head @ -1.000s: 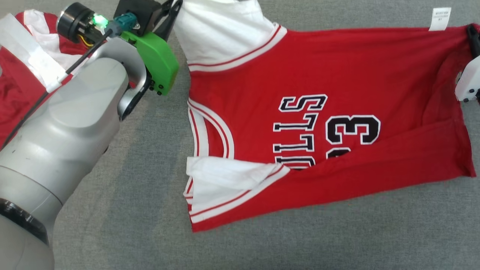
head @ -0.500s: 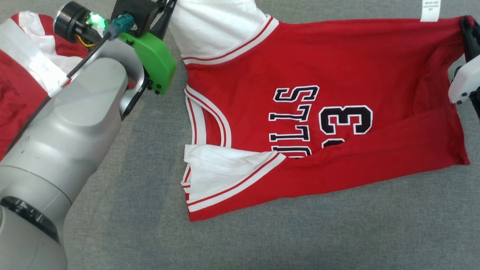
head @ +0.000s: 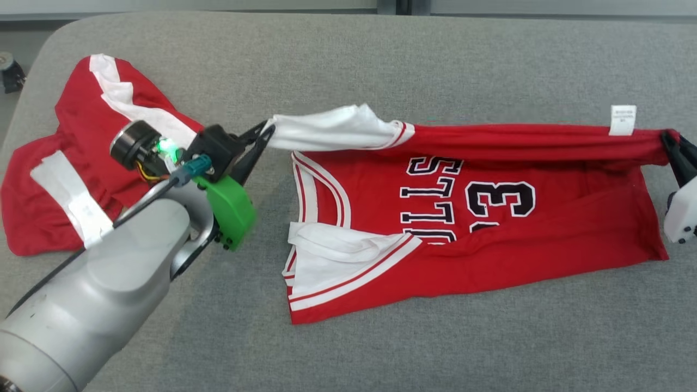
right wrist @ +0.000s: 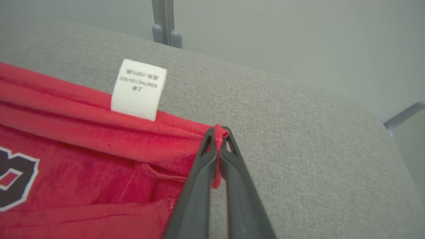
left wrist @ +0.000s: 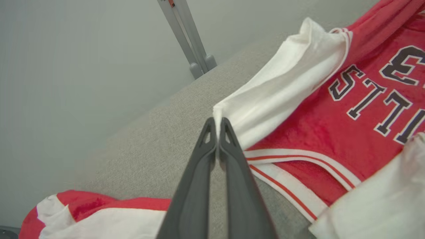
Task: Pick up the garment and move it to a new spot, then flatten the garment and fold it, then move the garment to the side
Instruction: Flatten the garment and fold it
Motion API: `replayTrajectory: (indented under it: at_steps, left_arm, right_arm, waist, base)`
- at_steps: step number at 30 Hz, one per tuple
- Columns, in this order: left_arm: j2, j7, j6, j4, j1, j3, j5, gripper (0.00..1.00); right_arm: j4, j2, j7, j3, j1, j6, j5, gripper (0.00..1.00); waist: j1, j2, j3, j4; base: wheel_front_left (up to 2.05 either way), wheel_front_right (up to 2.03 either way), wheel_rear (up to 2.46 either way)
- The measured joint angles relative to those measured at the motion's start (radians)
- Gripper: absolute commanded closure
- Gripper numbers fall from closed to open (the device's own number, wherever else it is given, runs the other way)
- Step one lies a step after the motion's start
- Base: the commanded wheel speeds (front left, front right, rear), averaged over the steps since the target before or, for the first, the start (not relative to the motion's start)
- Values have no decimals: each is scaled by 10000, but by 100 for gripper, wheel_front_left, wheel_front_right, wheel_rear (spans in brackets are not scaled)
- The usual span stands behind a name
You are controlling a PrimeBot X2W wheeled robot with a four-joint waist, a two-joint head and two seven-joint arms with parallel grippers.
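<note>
Two garments on a grey fabric-covered tabletop (head: pixel 435 60). The task garment, a red jersey (head: pixel 490 239) with black lettering and white trim, lies right of centre. Its far edge is lifted and drawn taut between two grippers; its near part rests flat, with one white strap folded over.

Left gripper (head: pixel 267 130): fingers together, clamped on the white strap end. Right gripper (head: pixel 667 142): fingers together, clamped on the red hem corner, near one white care label (head: pixel 623 119).

A second red-and-white garment (head: pixel 65 163) lies crumpled at the left, partly behind the left forearm and apart from the jersey. Bare tabletop lies open on the jersey's far and near sides. One grey post (right wrist: pixel 164 20) stands beyond the far edge.
</note>
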Motion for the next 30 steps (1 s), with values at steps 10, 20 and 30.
replayTrajectory:
  at_steps: [10, 20, 30]
  left_arm:
    - [1406, 1095, 757, -3033, 1925, -508, 176, 100]
    - [2052, 2293, 999, -4939, 3106, -713, 311, 100]
    - [2217, 3035, 583, -5386, 3354, -755, 245, 100]
  right_arm:
    - [-646, -922, 736, 800, 1158, 2, 788, 100]
    - [-1494, -1645, 1622, 1519, 1623, 2, 1501, 100]
    - [-1862, -1879, 2274, 1871, 1701, 2, 2013, 100]
  waist:
    - [0, 0, -647, 239]
    - [0, 0, -771, 139]
    - [0, 0, -668, -18]
  base:
    - [0, 0, 0]
    - [0, 0, 0]
    - [0, 0, 0]
